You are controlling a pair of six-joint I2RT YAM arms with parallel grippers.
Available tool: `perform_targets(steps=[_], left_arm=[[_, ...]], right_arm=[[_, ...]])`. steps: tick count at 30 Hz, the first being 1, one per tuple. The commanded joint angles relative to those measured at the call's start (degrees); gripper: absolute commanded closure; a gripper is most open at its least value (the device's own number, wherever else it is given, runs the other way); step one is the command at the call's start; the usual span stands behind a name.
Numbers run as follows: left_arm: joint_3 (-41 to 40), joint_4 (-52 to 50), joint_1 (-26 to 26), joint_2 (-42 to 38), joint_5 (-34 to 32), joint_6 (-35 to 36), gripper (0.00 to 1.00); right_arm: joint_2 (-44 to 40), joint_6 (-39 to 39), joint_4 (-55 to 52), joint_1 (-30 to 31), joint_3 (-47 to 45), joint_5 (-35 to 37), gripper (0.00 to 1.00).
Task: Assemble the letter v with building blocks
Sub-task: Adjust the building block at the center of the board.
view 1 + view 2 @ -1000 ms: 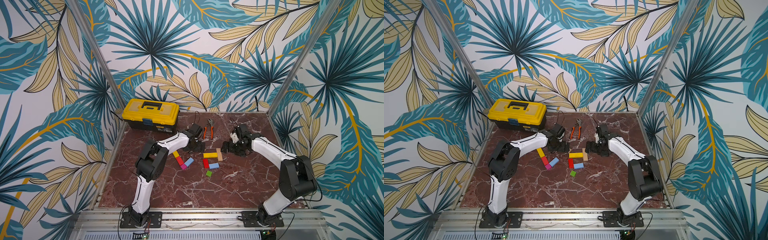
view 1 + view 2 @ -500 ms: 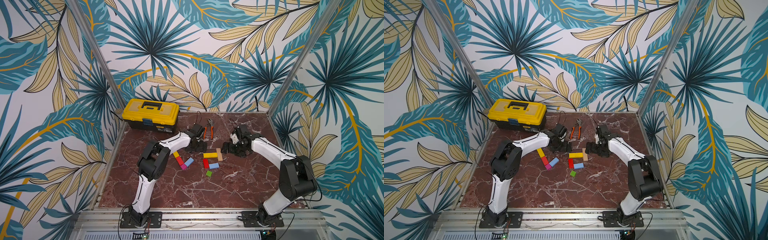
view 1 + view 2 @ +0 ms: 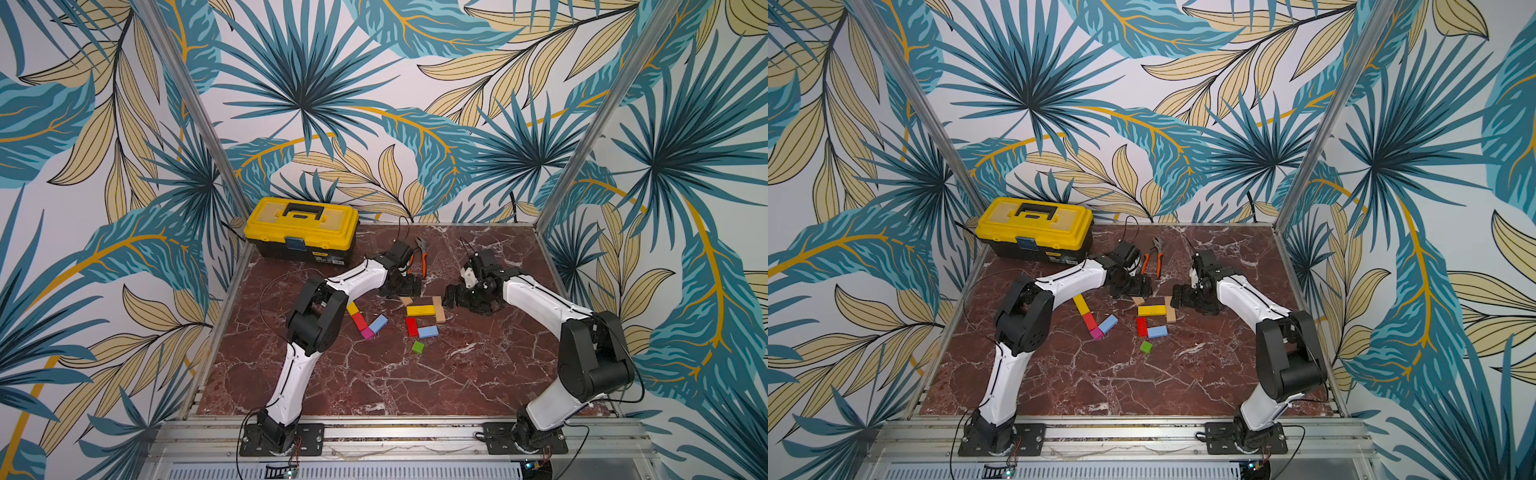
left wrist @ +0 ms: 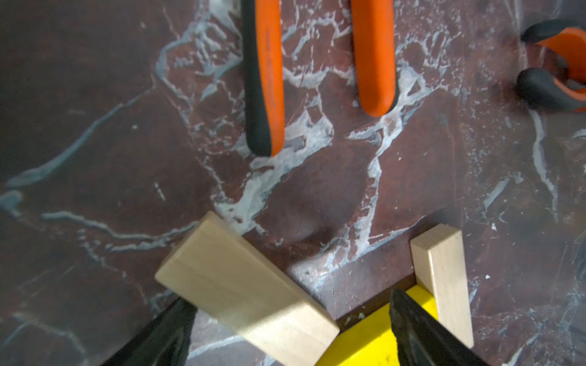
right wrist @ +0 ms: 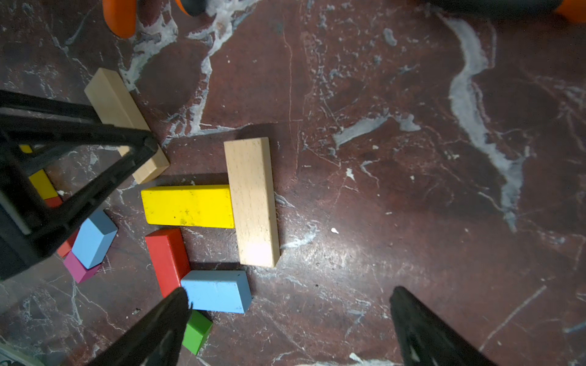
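Jaws wide, left gripper (image 4: 290,299) nearer tilted plain-wood bar (image 4: 244,285)

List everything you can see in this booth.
Long yellow wooden blocks: 2, yellow, one mid-table, one in slanted row
Short red wooden blocks: 2, red, one per group
Light-blue wooden blocks: 2, light blue, one per group
Plain-wood bars: 2, pale, mid-table
Magenta wooden cube: 1, magenta, row's near end
Green wooden cube: 1, green, frontmost
Orange-handled tools: 2, orange-black, behind the blocks
Plastic toolbox: 1, yellow-black, back left corner
Left gripper: 1, black, open over a plain-wood bar
Right gripper: 1, black, open, empty
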Motion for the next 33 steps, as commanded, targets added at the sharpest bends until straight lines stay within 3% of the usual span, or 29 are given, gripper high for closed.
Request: perform_targets(steps=[1, 4, 8, 20, 33], left_arm=[[1.6, -0.3, -0.2, 1.8, -0.6, 1.2, 0.06], [1.1, -0.4, -0.3, 2.4, -3.3, 1.8, 0.09], [0.3, -0.4, -0.3, 2.9, -5.7, 2.4, 0.22], [-0.2, -1.5, -0.2, 3.0, -8.0, 5.7, 0.49], [-1.9, -3.9, 0.6, 1.0, -12.0, 13.0, 0.59]], right_arm=[[-2.1, -0.5, 0.3, -0.3, -1.9, -0.3, 0.01], [-2.5, -0.3, 0.3, -0.3, -2.3, -0.3, 0.01], [-2.9, 0.0, 0.7, -0.3, -2.9, -1.0, 0.0], [-3.5, 0.5, 0.9, -0.3, -3.5, -1.5, 0.0], [-3.6, 1.3, 1.5, -0.2, -3.7, -1.8, 0.0]])
